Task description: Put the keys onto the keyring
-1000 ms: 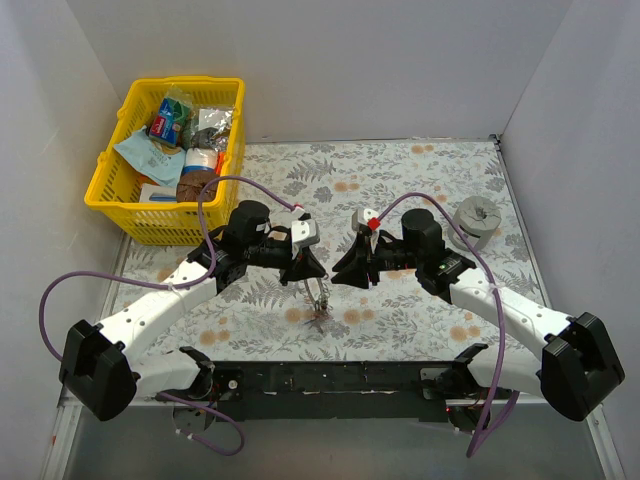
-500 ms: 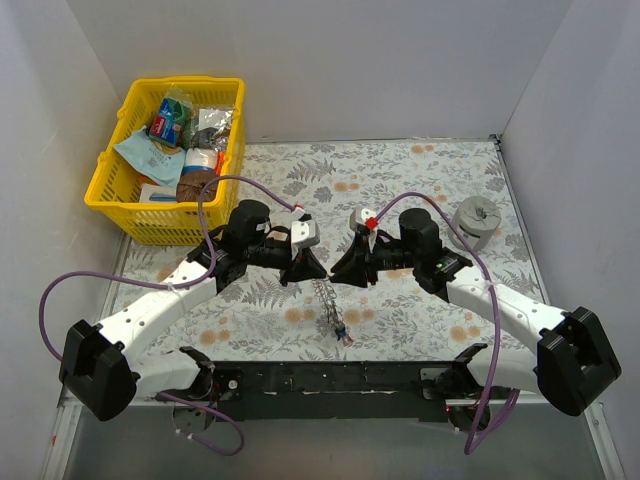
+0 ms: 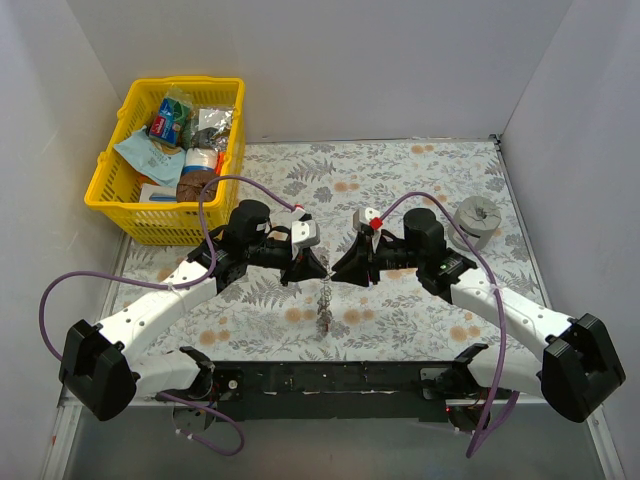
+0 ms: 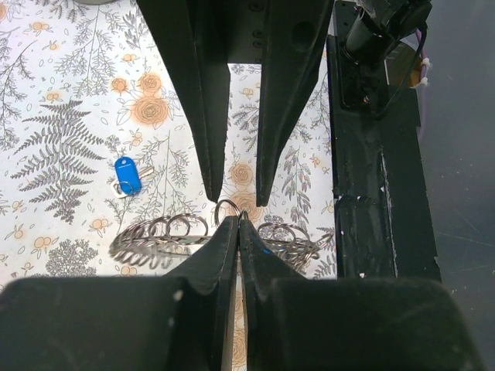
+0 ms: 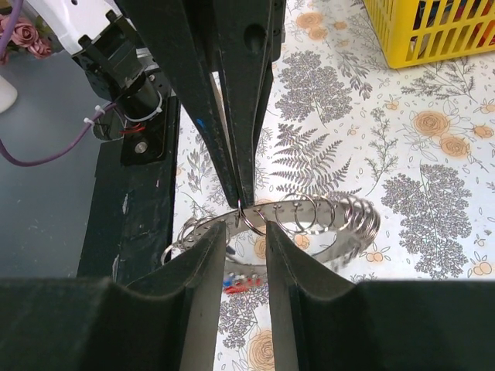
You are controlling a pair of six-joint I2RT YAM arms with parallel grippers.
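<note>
My left gripper (image 4: 236, 226) was clenched, its fingertips pinching one small wire loop of the keyring (image 4: 166, 232). The rest of the ring hung away to both sides just below that pinch, off the floral tabletop (image 4: 69, 116). Tip to tip with it, my right gripper (image 5: 244, 230) stood released, its fingers apart on either side of the same loop and closed on nothing I could see. The keyring looked like a thin silvery band bent into a wide hoop, with a row of small round wire loops standing along its rim. I judged it light, stiff but springy, and smooth enough to slip. Hung from one pinch it would swing and twist easily, so the better second hold was on the band right beside a loop, close to my left fingertips, not out at the free end. Under my right fingers, below the ring, sat a speck of red and blue (image 5: 238, 284) that was probably keys. It was too small for me to tell whether it hung on the ring or lay on the table. Farther out from my left fingertips, off to one side, a blue-headed key (image 4: 128, 175) lay flat on the table. I judged it tiny, hard and easy to flick away, best taken across its plastic head. Well beyond my right gripper was the corner of a yellow basket (image 5: 433, 31).
</note>
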